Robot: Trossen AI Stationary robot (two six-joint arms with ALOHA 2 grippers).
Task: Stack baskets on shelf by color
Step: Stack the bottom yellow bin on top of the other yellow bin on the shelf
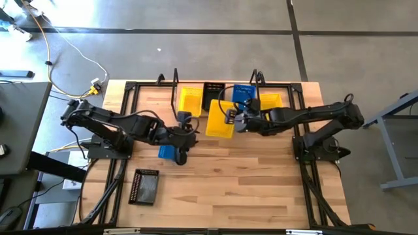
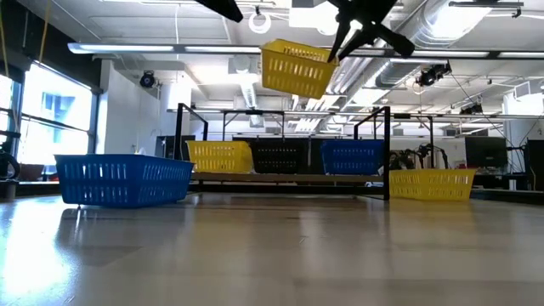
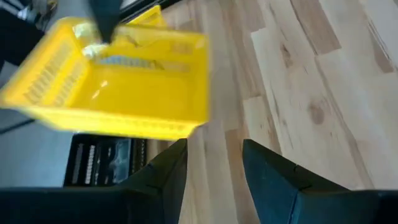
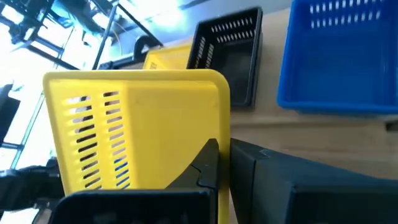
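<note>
Slatted tabletop [image 1: 248,189], high: right gripper [image 1: 234,118] clamps yellow basket [image 1: 220,119] short of shelf [image 1: 225,109], likely for stacking | low: basket airborne | left wrist: left gripper [image 3: 214,165] parted, empty, near yellow basket.

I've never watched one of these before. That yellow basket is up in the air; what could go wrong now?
The right gripper pinches only one wall of the yellow basket, which hangs tilted, so it might slip or swing. Lowered crooked onto the yellow basket on the shelf, it may not nest. It could also clip the black basket alongside.
</note>
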